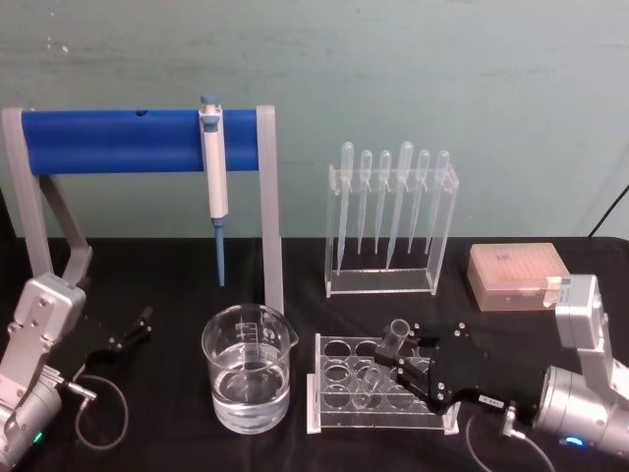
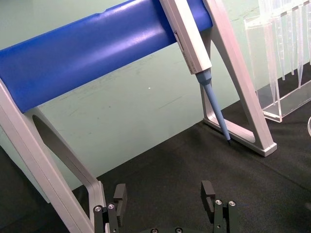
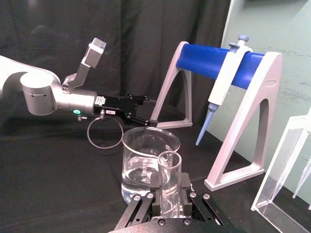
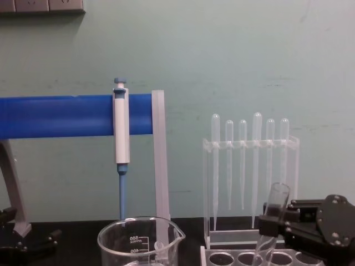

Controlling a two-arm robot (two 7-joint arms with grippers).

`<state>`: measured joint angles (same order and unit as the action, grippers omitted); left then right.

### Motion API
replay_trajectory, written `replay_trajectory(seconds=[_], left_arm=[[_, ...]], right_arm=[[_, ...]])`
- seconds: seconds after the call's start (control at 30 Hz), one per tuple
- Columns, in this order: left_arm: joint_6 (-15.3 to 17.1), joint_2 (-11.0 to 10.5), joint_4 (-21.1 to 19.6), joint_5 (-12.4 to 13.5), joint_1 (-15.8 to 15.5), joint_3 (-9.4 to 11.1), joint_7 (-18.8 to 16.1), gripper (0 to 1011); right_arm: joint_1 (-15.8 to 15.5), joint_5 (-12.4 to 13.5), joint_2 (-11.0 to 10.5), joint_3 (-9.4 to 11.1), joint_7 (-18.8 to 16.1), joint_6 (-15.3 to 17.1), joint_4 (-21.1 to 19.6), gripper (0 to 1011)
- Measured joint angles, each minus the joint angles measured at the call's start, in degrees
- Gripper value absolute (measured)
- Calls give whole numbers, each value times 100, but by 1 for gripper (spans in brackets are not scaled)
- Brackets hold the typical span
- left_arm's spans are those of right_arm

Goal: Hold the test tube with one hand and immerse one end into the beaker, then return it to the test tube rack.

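At tabletop (image 1: 157, 285) front edge, right of beaker (image 1: 246, 379): tube (image 1: 386, 354) tilted, clenched in right gripper (image 1: 401, 362), lower end in rack (image 1: 329, 418). Left gripper (image 1: 133, 329) parked near left edge, fingers apart. Black cloth, green wall.

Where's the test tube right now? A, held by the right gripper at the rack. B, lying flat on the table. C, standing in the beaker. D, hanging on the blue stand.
A: the right gripper is shut on the tilted test tube, its lower end down at the rack, beside the beaker.
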<state>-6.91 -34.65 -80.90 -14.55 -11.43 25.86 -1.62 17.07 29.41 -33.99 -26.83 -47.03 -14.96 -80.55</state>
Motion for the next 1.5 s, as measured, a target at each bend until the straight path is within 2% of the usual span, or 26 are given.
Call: replay_trajectory(seconds=[0.3, 0.73, 0.93, 1.2, 1.23, 1.5], left_arm=[[0, 0, 0, 0, 0, 0, 0, 1000], [0, 0, 0, 0, 0, 0, 0, 1000], [0, 0, 0, 0, 0, 0, 0, 1000], [0, 0, 0, 0, 0, 0, 0, 1000], [0, 0, 0, 0, 0, 0, 0, 1000], [0, 0, 0, 0, 0, 0, 0, 1000]], right_arm=[[89, 24, -146, 7, 57, 343, -273, 241], [299, 46, -524, -19, 241, 1077, -1034, 239], [452, 280, -645, 58, 358, 1496, -1221, 239], [779, 520, -717, 51, 351, 1869, -1292, 239], [1162, 732, -722, -138, 353, 2258, -1263, 239], [1337, 806, -680, -266, 348, 2309, -1221, 239]])
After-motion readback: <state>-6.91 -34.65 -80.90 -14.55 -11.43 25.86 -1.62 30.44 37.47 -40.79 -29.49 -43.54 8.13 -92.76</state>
